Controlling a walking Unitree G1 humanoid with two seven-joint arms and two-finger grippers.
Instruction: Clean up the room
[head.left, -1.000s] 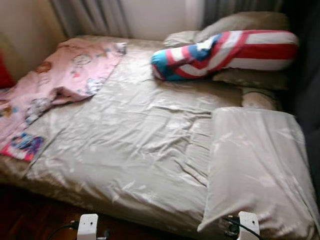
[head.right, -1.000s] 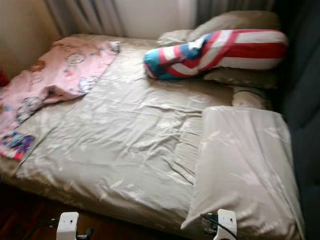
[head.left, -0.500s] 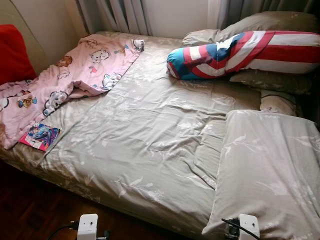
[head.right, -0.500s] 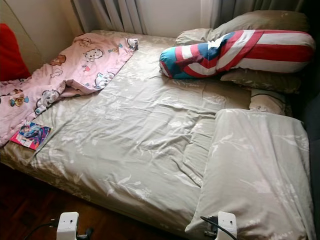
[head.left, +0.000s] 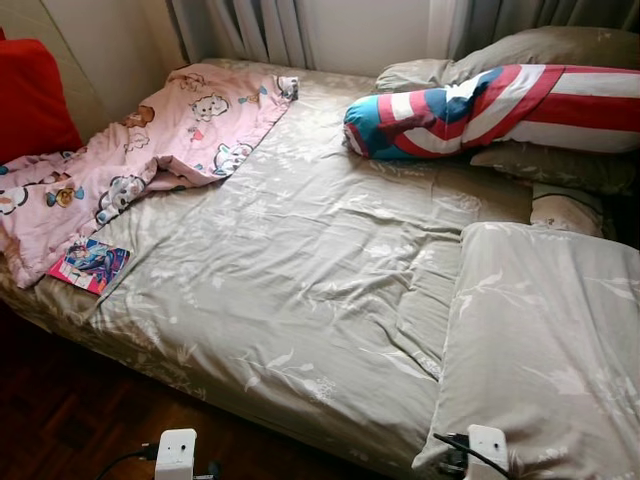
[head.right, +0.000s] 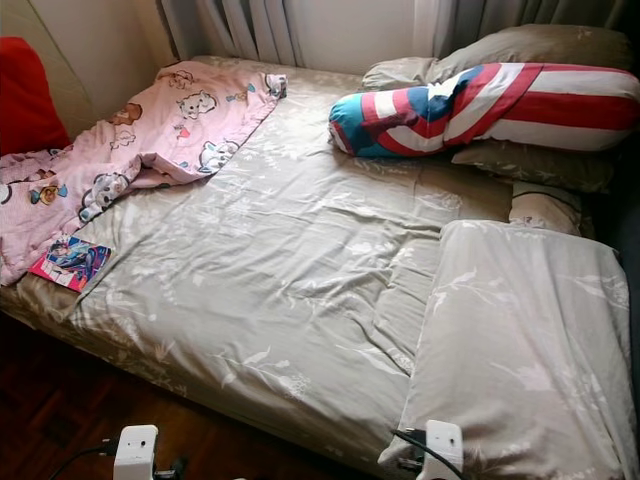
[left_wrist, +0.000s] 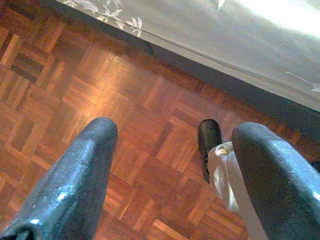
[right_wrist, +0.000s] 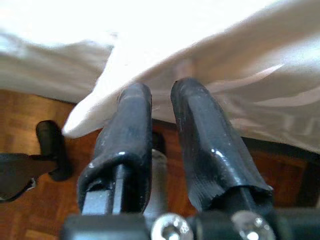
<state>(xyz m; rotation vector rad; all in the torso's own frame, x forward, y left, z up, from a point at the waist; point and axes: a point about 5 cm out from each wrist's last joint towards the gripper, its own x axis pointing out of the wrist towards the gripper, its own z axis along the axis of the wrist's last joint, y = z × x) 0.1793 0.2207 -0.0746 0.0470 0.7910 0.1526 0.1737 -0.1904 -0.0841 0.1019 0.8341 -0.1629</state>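
Observation:
A pink cartoon-print blanket (head.left: 150, 140) lies crumpled over the far left part of the bed (head.left: 300, 270). Beside it, near the bed's left edge, a colourful thin book (head.left: 90, 264) rests on the beige sheet. A red, white and blue striped bolster (head.left: 480, 108) lies across the head end on beige pillows (head.left: 530, 50). A large beige pillow (head.left: 545, 350) covers the near right corner. Both arms hang low in front of the bed. My left gripper (left_wrist: 170, 175) is open above the parquet floor (left_wrist: 75, 90). My right gripper (right_wrist: 160, 110) is shut, empty, just below the big pillow's corner (right_wrist: 95, 115).
A red cushion (head.left: 35, 105) leans against the wall left of the bed. Grey curtains (head.left: 250, 30) hang behind the head end. A small cream pillow (head.left: 565, 208) sits between the bolster and the big pillow. Dark parquet (head.left: 70, 410) runs along the bed's near edge.
The camera has swung left and the blur has cleared, bringing the red cushion and the book into clearer sight. Nothing on the bed has moved; both arms still hang low.

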